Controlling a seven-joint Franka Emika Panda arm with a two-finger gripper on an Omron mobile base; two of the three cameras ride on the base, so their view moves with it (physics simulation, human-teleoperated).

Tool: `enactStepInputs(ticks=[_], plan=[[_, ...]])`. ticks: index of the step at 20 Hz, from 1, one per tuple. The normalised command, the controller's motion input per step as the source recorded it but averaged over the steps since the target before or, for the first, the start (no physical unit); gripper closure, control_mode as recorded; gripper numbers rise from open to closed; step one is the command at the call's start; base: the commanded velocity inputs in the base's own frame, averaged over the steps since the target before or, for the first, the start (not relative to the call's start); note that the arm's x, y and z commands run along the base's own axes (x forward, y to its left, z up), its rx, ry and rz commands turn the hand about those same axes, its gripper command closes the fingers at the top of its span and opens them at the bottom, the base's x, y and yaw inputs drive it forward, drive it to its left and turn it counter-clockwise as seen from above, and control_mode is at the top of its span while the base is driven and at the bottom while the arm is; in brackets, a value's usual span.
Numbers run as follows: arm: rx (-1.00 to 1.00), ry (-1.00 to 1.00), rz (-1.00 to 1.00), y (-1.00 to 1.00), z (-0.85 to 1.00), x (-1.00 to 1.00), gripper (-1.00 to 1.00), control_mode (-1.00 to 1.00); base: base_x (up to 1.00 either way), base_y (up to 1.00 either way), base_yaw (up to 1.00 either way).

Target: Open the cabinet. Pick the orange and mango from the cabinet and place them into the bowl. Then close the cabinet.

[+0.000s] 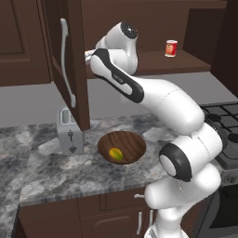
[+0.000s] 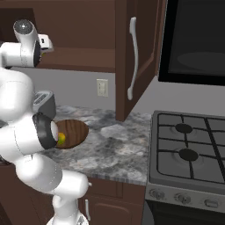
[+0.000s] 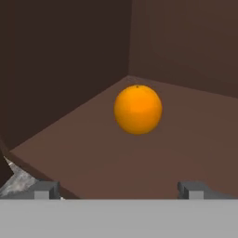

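Observation:
The cabinet stands open, its left door (image 1: 69,60) swung out over the counter and its right door (image 2: 143,52) swung toward the stove. The orange (image 3: 138,109) rests on the cabinet shelf (image 3: 93,153), near the back corner. My gripper (image 3: 120,188) is open, a short way in front of the orange, with the fruit centred between the fingertips (image 3: 44,189) and nothing held. The arm reaches up into the cabinet behind the left door. The mango (image 1: 115,153) (image 2: 61,139) lies inside the dark wooden bowl (image 1: 135,139) (image 2: 77,129) on the counter below.
A small red can (image 1: 171,48) stands on the right part of the shelf. A silver toaster (image 1: 69,132) (image 2: 44,103) sits left of the bowl. A gas stove (image 2: 189,149) lies to the right, with a microwave (image 2: 197,39) above it.

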Motion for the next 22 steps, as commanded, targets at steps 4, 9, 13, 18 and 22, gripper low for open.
enactStepInputs(ticks=[4,9,13,18,22], plan=[[0.00,0.02,0.00,0.17,0.00,0.46,-1.00,-1.00,0.00,0.00,0.00],[0.00,0.02,0.00,0.17,-0.01,0.42,-1.00,-1.00,0.00,0.00,0.00],[0.00,0.02,0.00,0.15,-0.02,0.44,-1.00,-1.00,0.00,0.00,0.00],[0.00,0.01,0.00,0.16,-0.08,0.43,-1.00,-1.00,0.00,0.00,0.00],[0.00,0.00,0.00,0.19,-0.13,0.35,-1.00,-1.00,0.00,0.00,0.00]])
